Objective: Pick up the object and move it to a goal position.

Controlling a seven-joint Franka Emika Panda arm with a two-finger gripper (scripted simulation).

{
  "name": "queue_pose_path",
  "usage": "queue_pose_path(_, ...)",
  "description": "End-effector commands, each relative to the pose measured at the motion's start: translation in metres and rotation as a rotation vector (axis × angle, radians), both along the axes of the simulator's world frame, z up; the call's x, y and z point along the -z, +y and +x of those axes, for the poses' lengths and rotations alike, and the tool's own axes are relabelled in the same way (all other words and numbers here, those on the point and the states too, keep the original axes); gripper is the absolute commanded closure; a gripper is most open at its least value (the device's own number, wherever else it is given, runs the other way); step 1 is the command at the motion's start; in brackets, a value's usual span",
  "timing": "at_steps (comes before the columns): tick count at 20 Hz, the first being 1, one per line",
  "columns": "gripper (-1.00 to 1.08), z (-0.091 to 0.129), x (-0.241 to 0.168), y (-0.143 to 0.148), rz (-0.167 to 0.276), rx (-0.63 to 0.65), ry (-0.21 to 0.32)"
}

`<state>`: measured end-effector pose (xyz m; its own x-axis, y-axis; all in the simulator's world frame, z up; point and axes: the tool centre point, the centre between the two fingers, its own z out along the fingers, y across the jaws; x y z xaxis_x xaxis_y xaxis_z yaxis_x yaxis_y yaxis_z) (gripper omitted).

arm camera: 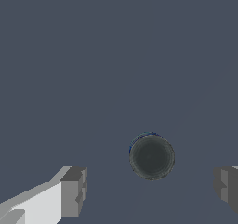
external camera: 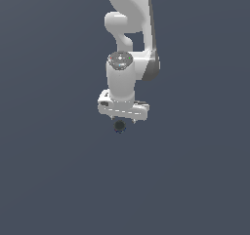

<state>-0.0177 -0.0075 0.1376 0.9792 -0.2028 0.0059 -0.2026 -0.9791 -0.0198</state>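
Gripper [arm camera: 151, 190] over round, upright can [arm camera: 151, 157]

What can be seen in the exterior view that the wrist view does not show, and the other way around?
Only the exterior view shows the white arm above, with its joints and wrist, and the whole body of the gripper hanging above the can. Only the wrist view shows the two grey fingertips standing wide apart, with the can in the gap between them and touching neither, and the faint blue edge of the can. Both views show the dark round can and the plain blue-grey ground around it.
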Motion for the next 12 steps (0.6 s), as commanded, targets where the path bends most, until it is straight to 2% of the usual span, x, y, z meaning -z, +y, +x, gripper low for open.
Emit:
queue_pose_path(1, -0.92, -0.005, 0.013, -0.003, 0.000, 0.065, 0.003)
queue_pose_path(12, -0.92, -0.030, 0.062, -0.016, -0.011, 0.324, 0.012)
